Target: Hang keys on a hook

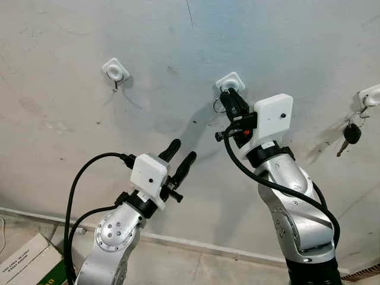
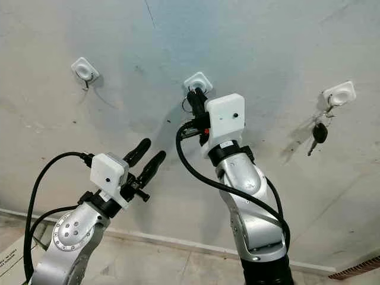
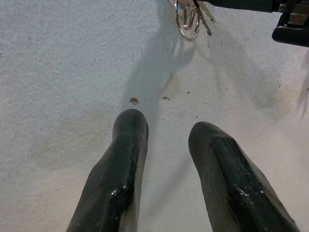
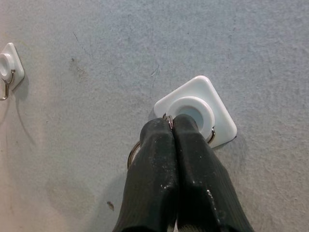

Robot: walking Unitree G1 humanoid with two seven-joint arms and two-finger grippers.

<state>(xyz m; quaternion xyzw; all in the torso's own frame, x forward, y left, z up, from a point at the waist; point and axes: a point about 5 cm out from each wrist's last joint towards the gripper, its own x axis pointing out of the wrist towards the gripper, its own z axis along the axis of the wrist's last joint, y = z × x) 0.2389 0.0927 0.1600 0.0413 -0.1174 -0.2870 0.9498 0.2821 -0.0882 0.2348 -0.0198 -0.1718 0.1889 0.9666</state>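
Left eye view: the right tool (image 1: 228, 98) presses at the middle wall hook (image 1: 230, 81), fingers closed on a key ring (image 1: 217, 105). At 9 o'clock of it is an empty hook (image 1: 115, 70); at 3 o'clock a third hook (image 1: 370, 95) carries a black car key (image 1: 351, 135). The left tool (image 1: 180, 154) is raised below, holding nothing.

Left wrist view: its fingers (image 3: 120, 179) are spread apart, the wall (image 3: 63, 72) between them.

Right wrist view: closed fingers (image 4: 154, 159) pinch the ring against the hook's white plate (image 4: 212, 99).

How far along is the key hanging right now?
Done: the right gripper has carried the key ring up to the middle hook. In hand: fingers shut on the ring at the hook. Left: seat the ring, release, withdraw. The left gripper hangs open, idle.
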